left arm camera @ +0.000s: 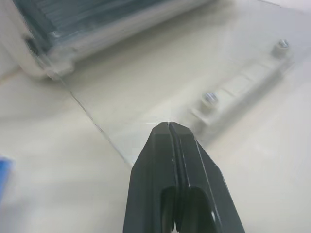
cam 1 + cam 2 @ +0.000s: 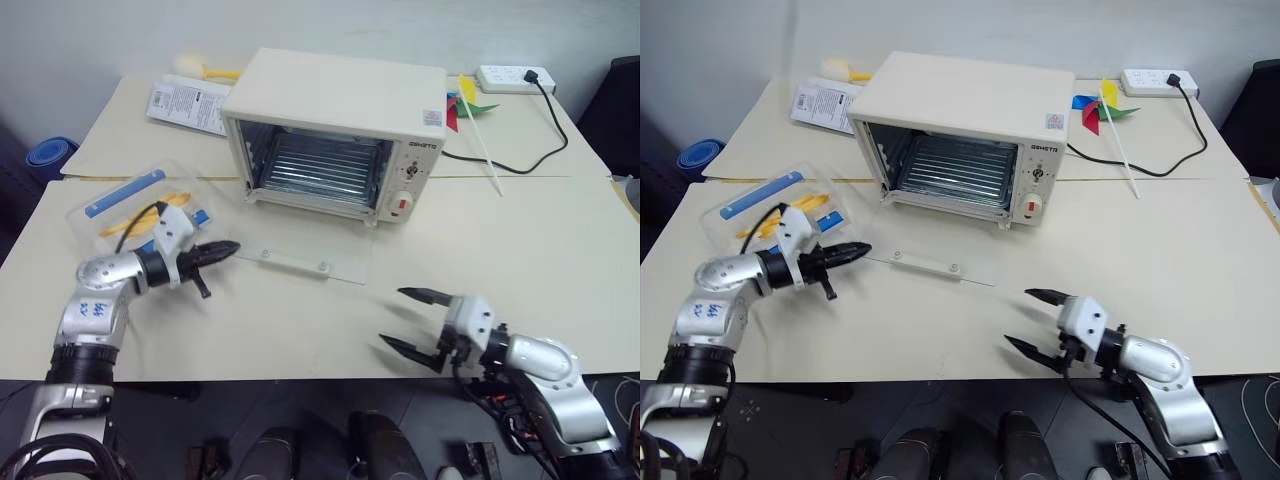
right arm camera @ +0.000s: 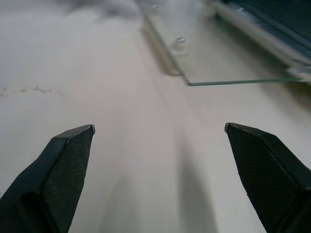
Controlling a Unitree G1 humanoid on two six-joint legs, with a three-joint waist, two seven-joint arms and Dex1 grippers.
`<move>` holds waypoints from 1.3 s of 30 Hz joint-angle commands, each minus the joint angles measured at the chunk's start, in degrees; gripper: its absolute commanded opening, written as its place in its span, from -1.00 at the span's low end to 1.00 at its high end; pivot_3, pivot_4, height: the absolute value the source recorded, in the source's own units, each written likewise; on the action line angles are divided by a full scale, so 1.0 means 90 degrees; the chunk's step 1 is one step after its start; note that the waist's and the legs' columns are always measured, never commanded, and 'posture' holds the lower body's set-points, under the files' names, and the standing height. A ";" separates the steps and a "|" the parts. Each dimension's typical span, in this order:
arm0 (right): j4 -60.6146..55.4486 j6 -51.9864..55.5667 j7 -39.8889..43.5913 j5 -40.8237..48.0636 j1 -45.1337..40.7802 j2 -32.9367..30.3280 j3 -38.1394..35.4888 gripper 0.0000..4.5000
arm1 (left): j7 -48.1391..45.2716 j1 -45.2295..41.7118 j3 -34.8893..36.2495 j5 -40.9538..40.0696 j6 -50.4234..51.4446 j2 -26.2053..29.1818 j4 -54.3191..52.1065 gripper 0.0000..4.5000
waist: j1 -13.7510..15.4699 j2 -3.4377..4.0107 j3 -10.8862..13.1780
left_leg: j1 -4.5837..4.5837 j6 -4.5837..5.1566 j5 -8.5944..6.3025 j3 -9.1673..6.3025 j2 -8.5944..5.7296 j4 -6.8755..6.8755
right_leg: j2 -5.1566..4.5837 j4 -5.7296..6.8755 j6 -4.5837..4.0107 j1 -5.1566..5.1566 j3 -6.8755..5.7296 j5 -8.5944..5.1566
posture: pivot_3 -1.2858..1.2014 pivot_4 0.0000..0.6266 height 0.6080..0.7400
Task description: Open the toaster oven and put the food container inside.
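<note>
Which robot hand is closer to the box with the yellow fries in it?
Left. The left gripper is just beside the food container, over the table. The right gripper is far across the table, past the oven's open door.

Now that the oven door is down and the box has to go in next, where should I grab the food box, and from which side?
Grip the food container by its long near edge, coming from the robot's left where it lies flat on the table. It is shallow, so only a rim gives the fingers purchase. That is a judgement.

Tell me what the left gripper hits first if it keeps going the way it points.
Probably the open glass door of the toaster oven: the shut left gripper points at its near corner, though its height above the glass is unclear.
</note>
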 commanded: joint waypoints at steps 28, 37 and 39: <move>0.0347 -0.0746 0.0807 0.0507 -0.1580 0.0741 0.0703 1.00 | 0.5438 0.2204 0.5078 -0.4478 0.4875 0.0751 -0.1887 0.99 | 0.0195 -0.0025 -0.0014 | 0.0093 0.0016 -0.0018 -0.0042 -0.0005 -0.0013 | 0.0000 -0.0047 -0.0001 0.0128 -0.0023 0.0000 | 0.03 -0.52 1.00; 0.0387 -0.0625 0.0900 0.0503 -0.1653 0.0677 0.0763 1.00 | 0.5773 -0.0180 0.3227 -0.3114 0.5982 0.1808 0.0221 0.99 | -0.0025 -0.0020 -0.0011 | 0.0091 0.0011 -0.0019 -0.0015 0.0001 -0.0033 | 0.0007 -0.0035 -0.0002 0.0095 -0.0008 -0.0001 | 0.03 -0.52 1.00; 0.0374 -0.0612 0.0855 0.0491 -0.1662 0.0703 0.0760 1.00 | 0.5741 -0.0470 0.3040 -0.2893 0.6044 0.1794 0.0567 0.91 | -0.0030 -0.0020 -0.0012 | 0.0090 0.0010 -0.0019 -0.0014 0.0002 -0.0033 | 0.0008 -0.0034 -0.0002 0.0093 -0.0009 -0.0001 | 0.03 -0.52 1.00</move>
